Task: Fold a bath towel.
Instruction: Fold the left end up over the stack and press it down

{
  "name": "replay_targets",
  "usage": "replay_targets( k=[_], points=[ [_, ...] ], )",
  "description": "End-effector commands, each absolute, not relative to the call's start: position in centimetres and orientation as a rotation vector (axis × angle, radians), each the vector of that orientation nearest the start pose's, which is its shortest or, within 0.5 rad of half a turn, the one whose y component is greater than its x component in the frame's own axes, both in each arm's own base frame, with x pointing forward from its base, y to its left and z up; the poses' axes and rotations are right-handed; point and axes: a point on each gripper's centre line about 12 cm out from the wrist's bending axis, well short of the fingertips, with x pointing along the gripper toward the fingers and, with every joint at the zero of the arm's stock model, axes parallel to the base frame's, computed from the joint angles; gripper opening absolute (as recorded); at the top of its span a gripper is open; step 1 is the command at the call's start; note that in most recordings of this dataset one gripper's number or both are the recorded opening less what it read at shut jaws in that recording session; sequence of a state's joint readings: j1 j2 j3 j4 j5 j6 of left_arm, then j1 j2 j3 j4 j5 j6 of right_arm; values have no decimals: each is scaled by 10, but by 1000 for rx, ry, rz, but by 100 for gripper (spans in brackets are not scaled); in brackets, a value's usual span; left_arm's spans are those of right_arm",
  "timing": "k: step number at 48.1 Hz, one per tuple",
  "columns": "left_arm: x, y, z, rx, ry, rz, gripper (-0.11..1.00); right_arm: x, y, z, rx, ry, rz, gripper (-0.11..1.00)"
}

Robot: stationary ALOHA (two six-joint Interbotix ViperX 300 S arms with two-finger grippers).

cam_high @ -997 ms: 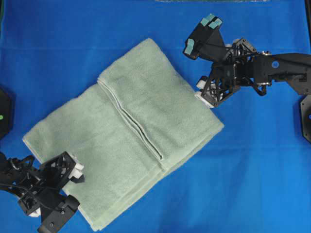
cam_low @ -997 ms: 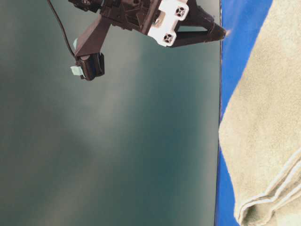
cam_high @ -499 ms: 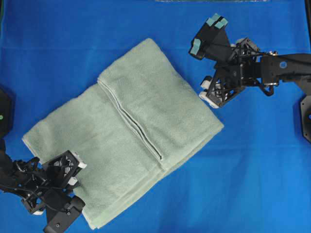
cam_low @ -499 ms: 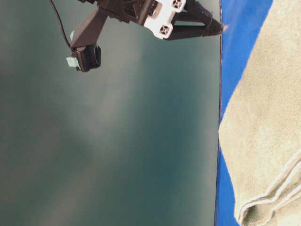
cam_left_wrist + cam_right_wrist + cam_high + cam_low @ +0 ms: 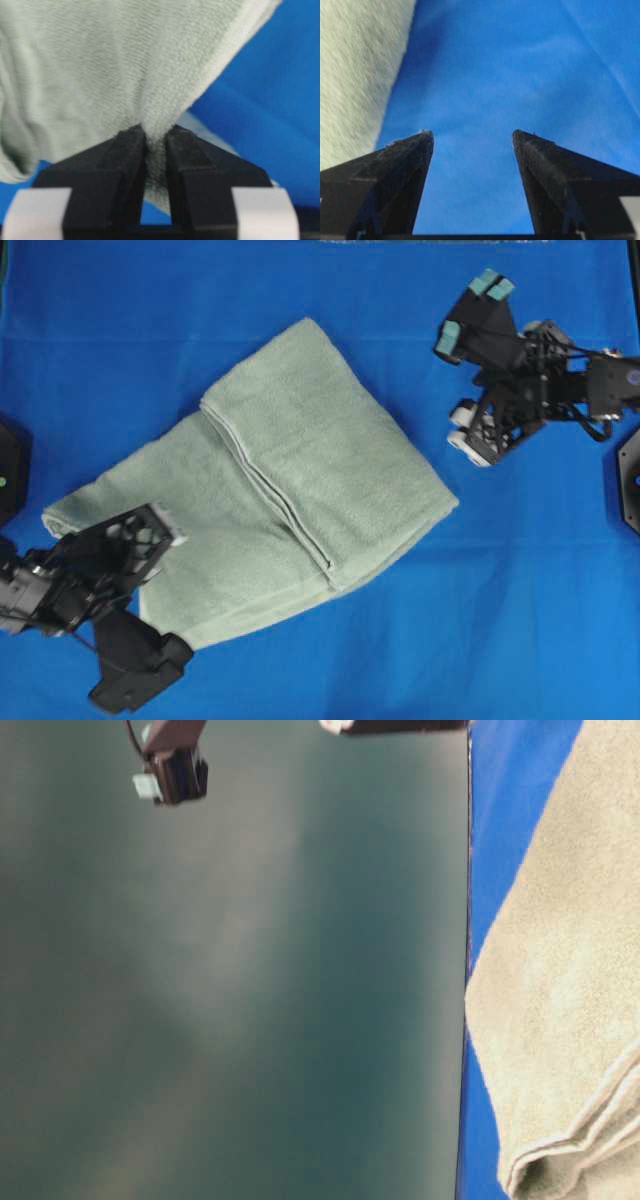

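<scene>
The pale sage-green bath towel (image 5: 300,480) lies folded on the blue table cloth (image 5: 520,590), with a doubled upper part over a longer lower part. My left gripper (image 5: 165,540) is at the towel's near-left end. In the left wrist view it (image 5: 156,132) is shut on a pinch of terry cloth, and the towel (image 5: 100,65) rises away from the black fingers. My right gripper (image 5: 463,430) hovers to the right of the towel, apart from it. The right wrist view shows it (image 5: 472,134) open over bare blue cloth, with the towel's edge (image 5: 355,65) at the left.
Black arm bases sit at the left edge (image 5: 10,470) and right edge (image 5: 630,480) of the table. The table-level view shows the towel's folded edge (image 5: 570,970), a strip of blue cloth (image 5: 500,820) and a dark green wall (image 5: 250,1000).
My left gripper has shut on the towel's near-left end and raised it, so that corner has pulled inward. My right arm has drawn back to the right, away from the towel's edge.
</scene>
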State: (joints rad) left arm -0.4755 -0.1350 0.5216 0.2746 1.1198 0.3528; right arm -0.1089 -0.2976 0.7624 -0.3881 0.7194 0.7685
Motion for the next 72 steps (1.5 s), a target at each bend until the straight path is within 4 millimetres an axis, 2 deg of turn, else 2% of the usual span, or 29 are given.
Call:
replay_targets(
  k=[1, 3, 9, 16, 17, 19, 24, 29, 35, 43, 55, 58, 67, 70, 72],
  points=[
    [300, -104, 216, 922, 1298, -520, 9, 276, -59, 202, 334, 1012, -571, 64],
    [309, -97, 216, 930, 1276, -521, 9, 273, -58, 202, 334, 1008, -570, 64],
    [351, -59, 223, 1029, 1204, -531, 9, 265, -57, 203, 329, 1000, -567, 64],
    [422, -14, 233, 1236, 1121, -603, 9, 257, -56, 204, 325, 990, -563, 64],
    [438, -5, 231, 1272, 1110, -622, 9, 256, -56, 203, 324, 991, -561, 64],
    [458, 6, 229, 1307, 1096, -648, 9, 254, -55, 204, 325, 987, -559, 64],
    [494, 25, 221, 1330, 1064, -683, 9, 251, -50, 204, 319, 982, -542, 64],
    [516, 37, 214, 1292, 1037, -674, 9, 247, -45, 201, 316, 984, -527, 64],
    [521, 41, 205, 1235, 1019, -666, 9, 244, -44, 198, 315, 986, -524, 64],
    [516, 39, 197, 1192, 988, -632, 9, 241, -45, 201, 295, 972, -524, 64],
    [520, 45, 200, 1039, 880, -457, 9, 242, -45, 202, 296, 953, -519, 64],
    [524, 47, 203, 965, 849, -401, 24, 242, -46, 203, 297, 951, -520, 64],
    [531, 57, 211, 736, 797, -235, 78, 242, -45, 203, 297, 950, -519, 64],
    [530, 59, 210, 683, 804, -211, 87, 242, -45, 203, 300, 948, -519, 64],
    [530, 60, 211, 656, 802, -196, 89, 242, -46, 203, 300, 947, -520, 64]
  ],
)
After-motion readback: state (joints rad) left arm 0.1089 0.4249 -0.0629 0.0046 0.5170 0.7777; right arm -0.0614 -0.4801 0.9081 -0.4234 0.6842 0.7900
